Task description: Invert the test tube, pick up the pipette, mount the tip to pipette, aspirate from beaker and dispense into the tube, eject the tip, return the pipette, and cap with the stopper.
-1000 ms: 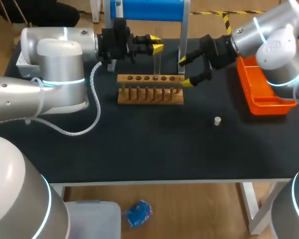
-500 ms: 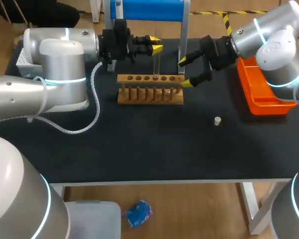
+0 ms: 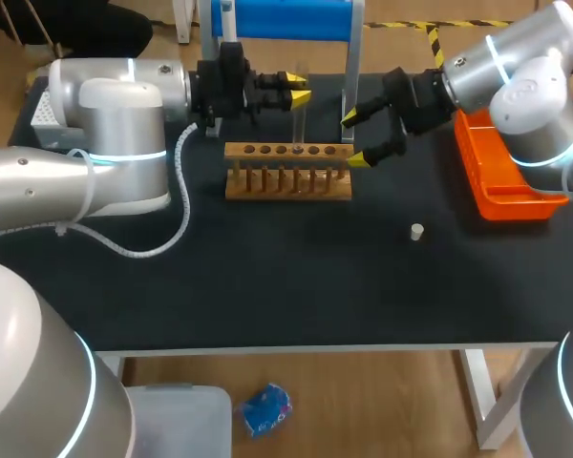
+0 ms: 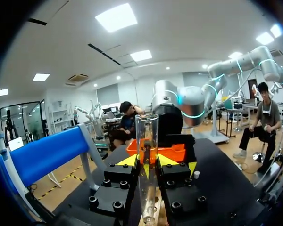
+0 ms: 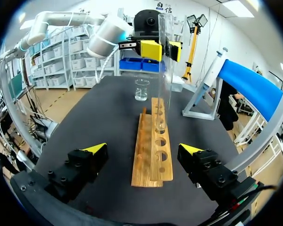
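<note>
Test tube (image 4: 147, 155) stands upright at lower centre of your left wrist frame, clenched between the yellow tips of your left claw (image 4: 147, 162). Its rim is uppermost and its lower end is down at the wooden rack (image 3: 286, 183). Beyond it, right of centre, the small white stopper (image 4: 196, 174) lies alone on the dark counter (image 4: 221, 188), with the orange bin (image 4: 175, 151) at mid-frame behind the tube. Seen from overhead, your right claw (image 3: 354, 136) hangs released at upper right of centre. Its fingers are spread wide just beside the rack's right end, gripping nothing. In your right wrist frame the glass beaker (image 5: 141, 89) sits at upper centre, past the rack's far end. The blue stand (image 5: 252, 82) slants along the right edge.
</note>
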Controlling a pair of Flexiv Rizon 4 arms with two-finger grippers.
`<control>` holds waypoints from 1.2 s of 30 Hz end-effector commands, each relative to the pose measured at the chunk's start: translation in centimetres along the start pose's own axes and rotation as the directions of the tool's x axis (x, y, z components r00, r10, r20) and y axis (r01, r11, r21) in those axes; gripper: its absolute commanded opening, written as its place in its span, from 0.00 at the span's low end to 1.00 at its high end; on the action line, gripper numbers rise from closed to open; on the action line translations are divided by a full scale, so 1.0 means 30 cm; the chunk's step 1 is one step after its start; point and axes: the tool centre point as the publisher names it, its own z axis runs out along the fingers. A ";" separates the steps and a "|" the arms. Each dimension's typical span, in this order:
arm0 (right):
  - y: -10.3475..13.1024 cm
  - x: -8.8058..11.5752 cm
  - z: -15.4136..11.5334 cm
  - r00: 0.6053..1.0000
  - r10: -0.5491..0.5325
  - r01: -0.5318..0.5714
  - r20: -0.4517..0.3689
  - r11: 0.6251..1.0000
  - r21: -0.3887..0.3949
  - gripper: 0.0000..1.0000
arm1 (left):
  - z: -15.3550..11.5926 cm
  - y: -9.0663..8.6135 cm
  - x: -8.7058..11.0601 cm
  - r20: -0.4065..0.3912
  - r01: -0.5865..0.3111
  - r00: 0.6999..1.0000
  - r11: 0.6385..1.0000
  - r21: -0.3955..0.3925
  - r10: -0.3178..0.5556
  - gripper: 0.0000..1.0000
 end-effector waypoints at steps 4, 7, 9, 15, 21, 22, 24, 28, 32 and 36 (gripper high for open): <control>-0.001 -0.001 -0.001 1.000 0.000 0.000 -0.002 1.000 0.001 1.00 | 0.001 0.012 -0.004 0.003 0.001 1.000 1.000 0.006 -0.001 0.00; -0.001 -0.001 -0.001 1.000 0.000 0.000 -0.002 1.000 0.001 1.00 | 0.001 0.018 -0.003 0.002 0.003 1.000 1.000 0.005 -0.003 0.00; -0.001 -0.001 -0.001 1.000 0.000 0.000 -0.002 1.000 0.001 1.00 | 0.003 0.023 -0.002 0.000 0.009 1.000 1.000 0.004 -0.009 0.00; -0.001 -0.001 -0.001 1.000 0.000 0.000 -0.002 1.000 0.001 1.00 | 0.005 0.040 -0.001 -0.001 0.022 1.000 1.000 0.003 -0.022 0.00; -0.001 -0.001 -0.001 1.000 0.000 0.000 -0.002 1.000 0.001 1.00 | 0.009 0.058 -0.005 0.001 0.029 1.000 1.000 0.007 -0.029 0.00; -0.001 -0.001 -0.001 1.000 0.000 0.000 -0.002 1.000 0.001 1.00 | 0.009 0.061 -0.007 0.001 0.029 1.000 1.000 0.006 -0.029 0.00; -0.001 -0.001 -0.001 1.000 0.000 0.000 -0.002 1.000 0.001 1.00 | 0.010 0.068 -0.010 0.001 0.032 0.999 0.999 0.004 -0.032 0.00; -0.001 -0.001 -0.001 1.000 0.000 0.000 -0.002 1.000 0.001 1.00 | 0.012 0.080 -0.016 0.002 0.036 0.999 0.999 0.003 -0.036 0.00; -0.001 -0.001 -0.001 1.000 0.000 0.000 -0.002 1.000 0.001 1.00 | 0.015 0.097 -0.022 0.002 0.049 0.999 0.999 -0.007 -0.049 0.00; -0.001 -0.001 -0.001 1.000 0.000 0.000 -0.002 1.000 0.001 1.00 | 0.016 0.112 -0.025 0.003 0.061 0.998 0.998 -0.014 -0.061 0.00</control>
